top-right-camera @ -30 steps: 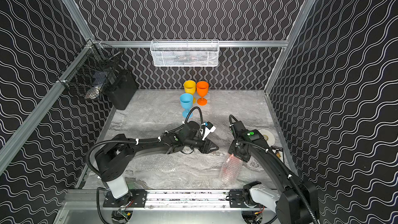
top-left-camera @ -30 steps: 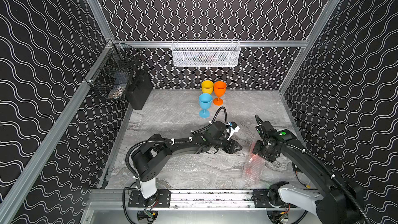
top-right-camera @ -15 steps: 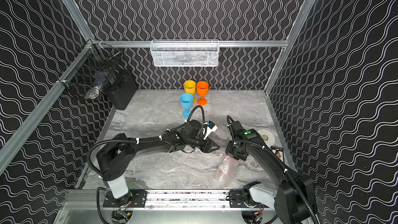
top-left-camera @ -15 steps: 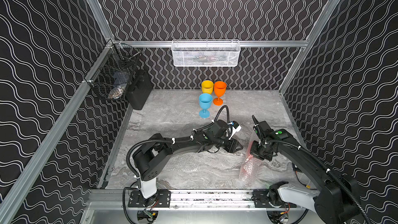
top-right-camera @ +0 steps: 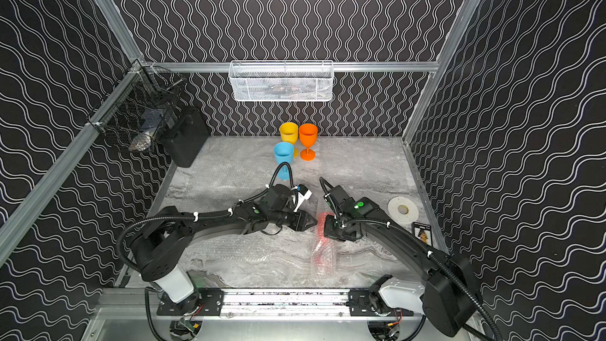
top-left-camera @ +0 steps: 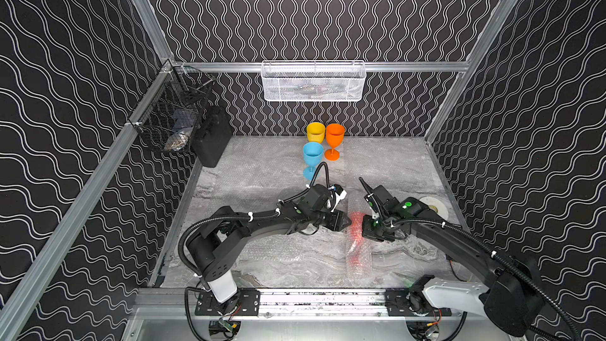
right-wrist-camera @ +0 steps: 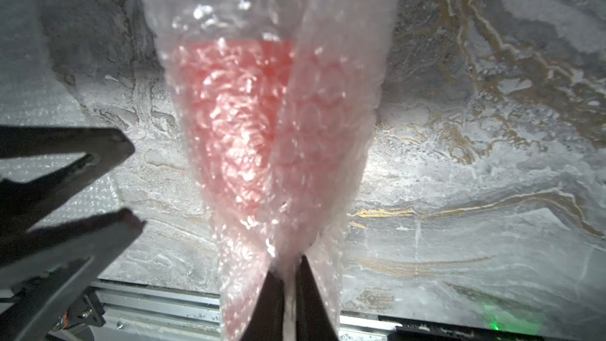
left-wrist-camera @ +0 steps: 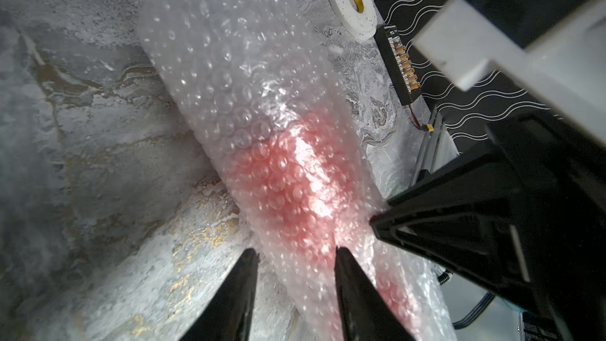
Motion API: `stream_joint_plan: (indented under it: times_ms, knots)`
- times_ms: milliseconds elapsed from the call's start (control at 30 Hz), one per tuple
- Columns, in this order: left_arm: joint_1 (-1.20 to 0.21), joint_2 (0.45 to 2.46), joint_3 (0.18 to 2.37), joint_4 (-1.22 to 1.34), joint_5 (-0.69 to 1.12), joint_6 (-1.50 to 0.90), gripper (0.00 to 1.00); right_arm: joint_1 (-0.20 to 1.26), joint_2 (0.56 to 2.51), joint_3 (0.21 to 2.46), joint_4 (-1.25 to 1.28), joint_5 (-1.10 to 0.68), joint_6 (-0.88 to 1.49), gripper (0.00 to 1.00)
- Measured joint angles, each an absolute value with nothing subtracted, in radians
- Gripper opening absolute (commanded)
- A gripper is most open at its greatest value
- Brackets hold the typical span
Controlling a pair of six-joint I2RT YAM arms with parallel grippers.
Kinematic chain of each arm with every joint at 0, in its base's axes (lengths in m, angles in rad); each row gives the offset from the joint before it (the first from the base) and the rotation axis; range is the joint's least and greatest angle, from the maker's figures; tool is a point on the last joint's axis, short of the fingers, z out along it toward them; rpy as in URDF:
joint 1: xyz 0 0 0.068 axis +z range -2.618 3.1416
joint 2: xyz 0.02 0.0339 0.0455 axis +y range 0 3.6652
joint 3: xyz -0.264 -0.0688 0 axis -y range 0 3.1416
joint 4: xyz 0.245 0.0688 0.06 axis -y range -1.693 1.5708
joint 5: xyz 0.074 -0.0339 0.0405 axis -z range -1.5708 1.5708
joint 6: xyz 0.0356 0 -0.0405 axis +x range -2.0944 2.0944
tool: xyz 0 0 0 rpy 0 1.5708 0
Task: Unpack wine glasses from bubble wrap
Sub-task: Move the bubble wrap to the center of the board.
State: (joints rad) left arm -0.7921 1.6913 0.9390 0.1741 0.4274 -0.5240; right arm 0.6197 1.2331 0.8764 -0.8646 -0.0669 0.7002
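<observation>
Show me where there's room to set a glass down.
Open: back right, between orange glass and tape roll. Left, between black case and left arm: flat bubble wrap only. Crowded: centre, left gripper and right gripper at wrapped red glass.

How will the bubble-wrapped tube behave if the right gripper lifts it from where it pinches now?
Probably floppy: the bubble wrap is thin sheeting, creased where the right gripper pinches it. The red glass inside likely carries most of the weight, so the tube may sag or swing there.
</observation>
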Motion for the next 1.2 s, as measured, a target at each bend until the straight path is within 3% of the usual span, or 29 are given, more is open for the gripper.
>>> stream_joint_plan:
  times_ms: [333,833,933,1200]
  knots:
    - [-0.812,1.705,0.832,0.274,0.482,-0.632,0.53,0.622,1.235,0.813,-0.747,-0.107,0.703,0.09]
    - [-0.819,1.821,0.851,0.349,0.537,-0.739,0.52,0.623,1.210,0.753,-0.662,-0.144,0.710,0.09]
    - [-0.825,1.827,0.866,0.353,0.544,-0.745,0.46,0.623,1.212,0.752,-0.661,-0.144,0.710,0.09]
    - [-0.835,1.848,0.878,0.364,0.564,-0.745,0.20,0.622,1.220,0.748,-0.655,-0.143,0.709,0.10]
